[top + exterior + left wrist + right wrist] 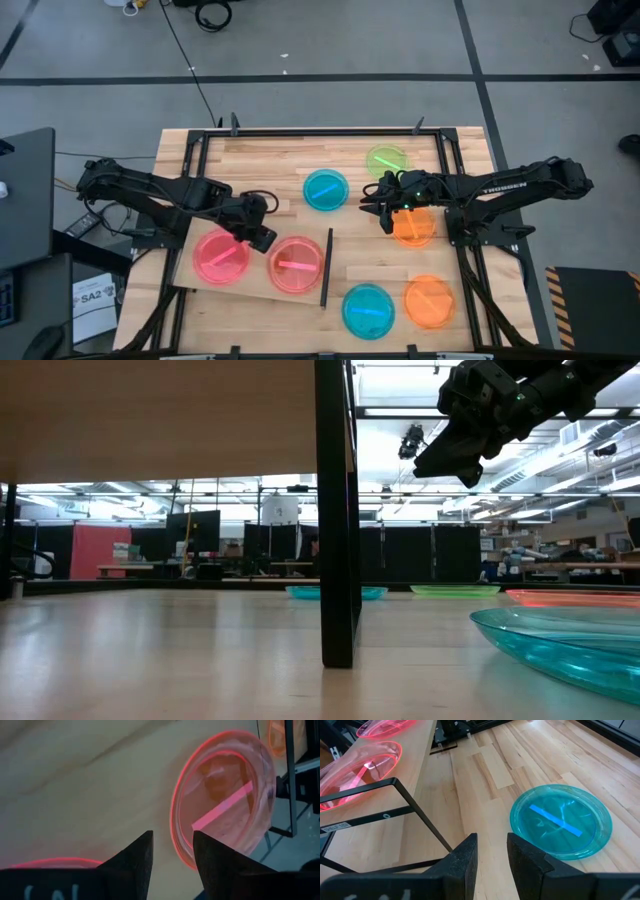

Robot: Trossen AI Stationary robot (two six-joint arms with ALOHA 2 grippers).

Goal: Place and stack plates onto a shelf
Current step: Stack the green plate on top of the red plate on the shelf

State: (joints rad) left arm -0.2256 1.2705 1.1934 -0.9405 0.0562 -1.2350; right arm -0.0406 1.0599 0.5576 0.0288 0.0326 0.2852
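A: Over on the left of the counter (270, 150), what does the left gripper (262, 238) have?

B: Nothing. Its fingers (132, 857) stand apart with only a narrow gap, bare plywood showing through it. It hangs above the shelf (185, 275), between the two pink plates.

A: Where do those lie against the fingers?

B: The left pink plate (221, 257) sits just to the left of the gripper, and its rim only peeks into the wrist view. The right pink plate (296, 264) lies just to the right, its rim close beside the fingertips but not between them. Both rest flat on the shelf, side by side.

A: And the black strip?

B: The upright strip (326, 266) stands along the shelf's right edge, just right of the second pink plate.

A: Further right?

B: A blue plate (325, 189) lies at the middle of the counter. The right gripper (385, 208) hovers just to the right of it, raised well clear of the wood in the low view. Its fingers (462, 857) are empty with a narrow gap, and the blue plate lies ahead of them, off to one side.

A: The rest?

B: A green plate (386, 160) lies at the far side, an orange plate (414, 226) partly under the right arm, a second blue plate (368, 310) and a second orange plate (429, 301) near the front edge.
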